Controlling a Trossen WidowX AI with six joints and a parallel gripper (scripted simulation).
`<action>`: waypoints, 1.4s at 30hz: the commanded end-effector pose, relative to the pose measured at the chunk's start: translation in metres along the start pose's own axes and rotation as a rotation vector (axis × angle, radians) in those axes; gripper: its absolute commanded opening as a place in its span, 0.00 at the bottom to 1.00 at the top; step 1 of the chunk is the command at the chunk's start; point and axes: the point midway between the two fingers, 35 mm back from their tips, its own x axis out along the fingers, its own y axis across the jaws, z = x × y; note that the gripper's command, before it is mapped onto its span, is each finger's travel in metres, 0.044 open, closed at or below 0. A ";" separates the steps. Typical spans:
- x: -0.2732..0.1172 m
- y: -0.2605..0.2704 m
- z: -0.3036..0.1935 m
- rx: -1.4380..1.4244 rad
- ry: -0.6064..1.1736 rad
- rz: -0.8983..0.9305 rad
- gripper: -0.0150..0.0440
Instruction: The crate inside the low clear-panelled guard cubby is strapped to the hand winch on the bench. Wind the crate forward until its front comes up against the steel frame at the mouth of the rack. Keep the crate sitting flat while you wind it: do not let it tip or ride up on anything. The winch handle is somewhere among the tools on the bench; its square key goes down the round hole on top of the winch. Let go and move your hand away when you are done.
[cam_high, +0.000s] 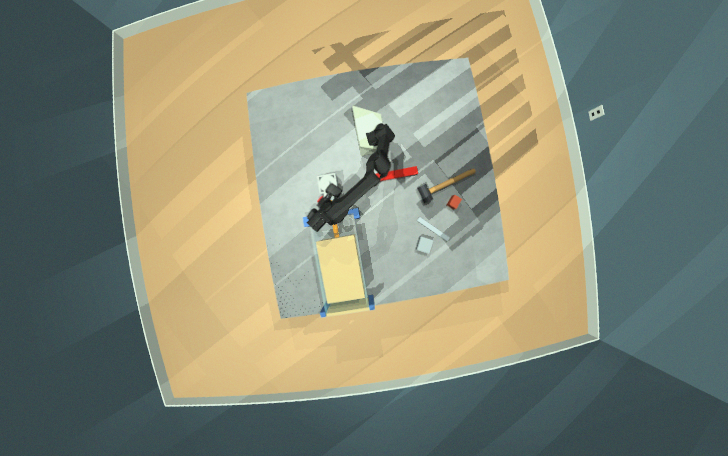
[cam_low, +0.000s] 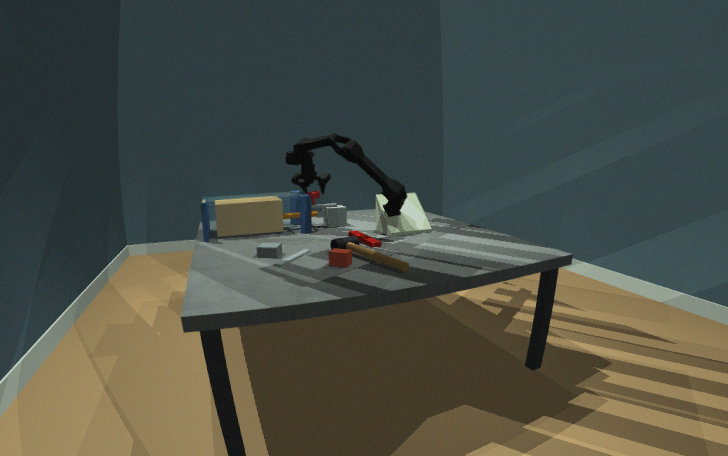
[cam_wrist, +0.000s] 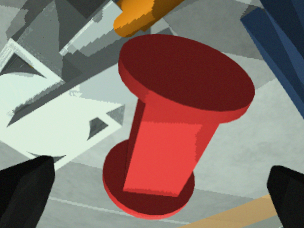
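A glossy red spool-like knob, two round flanges joined by a squared stem, is standing above the winch, lying between the widely spread, empty fingers of the black gripper in the wrist view. The smooth tan crate is sitting flat inside the clear-panelled cubby, back from its blue mouth posts. An orange strap is running between crate and winch. A wooden-handled hammer is lying well apart.
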 end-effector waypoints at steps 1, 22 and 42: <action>0.006 0.002 0.004 0.004 -0.006 0.003 1.00; 0.018 0.002 0.009 -0.001 -0.001 0.002 0.60; 0.018 0.002 0.009 -0.001 -0.001 0.002 0.25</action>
